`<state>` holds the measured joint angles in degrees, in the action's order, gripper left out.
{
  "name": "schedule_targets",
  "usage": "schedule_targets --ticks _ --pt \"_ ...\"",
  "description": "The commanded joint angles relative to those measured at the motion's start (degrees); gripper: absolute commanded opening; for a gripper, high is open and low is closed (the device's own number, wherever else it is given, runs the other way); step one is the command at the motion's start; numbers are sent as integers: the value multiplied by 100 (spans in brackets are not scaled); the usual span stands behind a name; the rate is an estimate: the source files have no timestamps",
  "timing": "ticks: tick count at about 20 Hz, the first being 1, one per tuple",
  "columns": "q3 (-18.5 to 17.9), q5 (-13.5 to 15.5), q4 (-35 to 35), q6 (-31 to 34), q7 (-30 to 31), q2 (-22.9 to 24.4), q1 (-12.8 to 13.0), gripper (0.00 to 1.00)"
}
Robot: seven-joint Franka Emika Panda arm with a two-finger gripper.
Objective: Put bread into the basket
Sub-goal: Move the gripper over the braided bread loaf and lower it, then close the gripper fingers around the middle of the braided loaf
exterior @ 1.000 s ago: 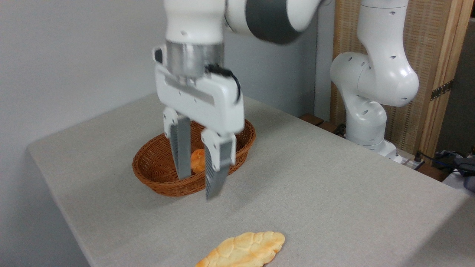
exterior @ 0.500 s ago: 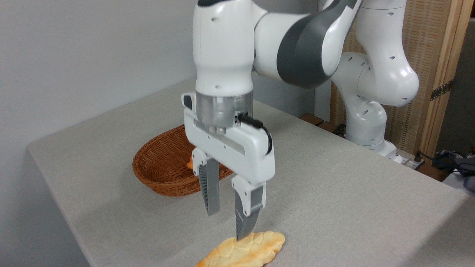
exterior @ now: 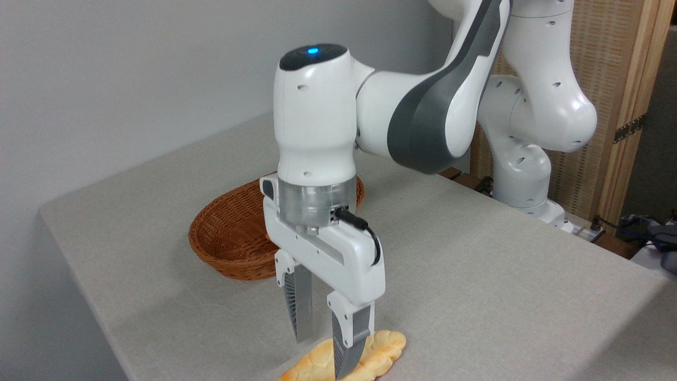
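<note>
Step in hand: the pick. You are at the grasp approach, and nothing is lifted yet.

Gripper (exterior: pixel 322 355): pointing straight down over the near edge of the table (exterior: pixel 476 275). The fingers stand apart with a clear gap between them and clamp nothing. The far finger (exterior: pixel 300 309) ends just behind the loaf's back edge; whether its tip touches the cloth cannot be told. The near finger (exterior: pixel 350 344) crosses in front of the loaf, its tip low on the near side.

Bread (exterior: pixel 378 352): a flat braided loaf lying on the table at the bottom of the view, part of it cut off by the frame edge. It sits between the two fingers, which straddle its narrow width about mid-length. Its right end pokes out past the near finger.

Basket (exterior: pixel 222 243): on the table behind the arm, well apart from the loaf, its right half hidden by the wrist. What it holds cannot be seen from here.

Next move, as judged: close the fingers across the loaf's width. Press gently, as the loaf looks thin and may tilt or slip. Then lift clear of the table, carry back to the basket and lay the loaf along its long axis.
</note>
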<state>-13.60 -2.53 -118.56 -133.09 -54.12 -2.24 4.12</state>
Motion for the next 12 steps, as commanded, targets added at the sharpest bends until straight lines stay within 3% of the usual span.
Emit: schedule_targets --ticks 1,4,12 --pt "-73 -168 -44 -252 -81 -109 -25 100" --pt "-73 -424 -44 -288 -81 -180 -25 100" --pt "-73 -442 -79 -279 -73 -224 -25 100"
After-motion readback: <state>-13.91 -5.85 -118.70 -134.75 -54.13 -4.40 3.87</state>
